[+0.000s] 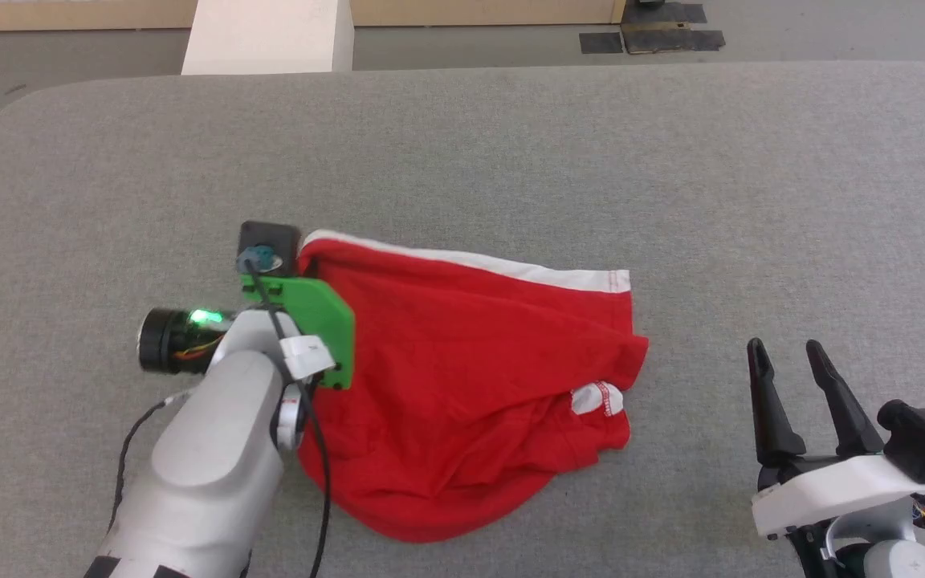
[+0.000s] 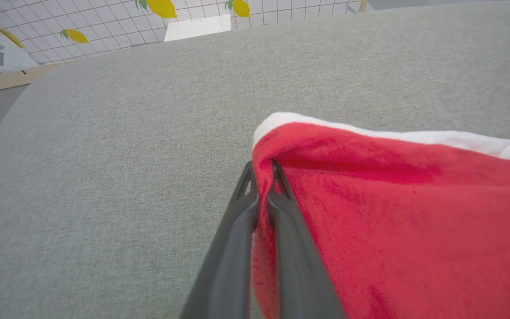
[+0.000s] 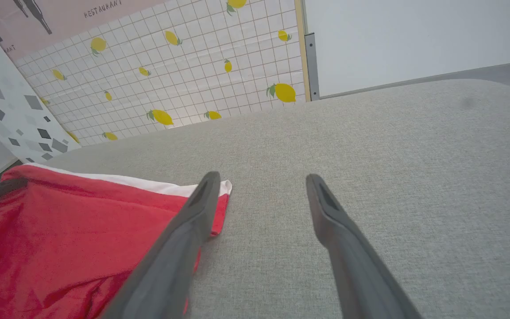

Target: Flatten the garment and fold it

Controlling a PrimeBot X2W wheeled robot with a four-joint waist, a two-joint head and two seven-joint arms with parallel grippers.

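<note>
The right gripper (image 1: 784, 349) is low on the right, near the front of the grey table (image 1: 511, 144). Its two dark fingers are spread wide with nothing between them. The left gripper (image 2: 261, 170) is squeezed tight on the left edge of the garment (image 1: 462, 377), just below its white trim. The red garment lies crumpled in the middle of the table, with a white band along its far side. Behind the table stands a white block (image 1: 270, 36)
</note>
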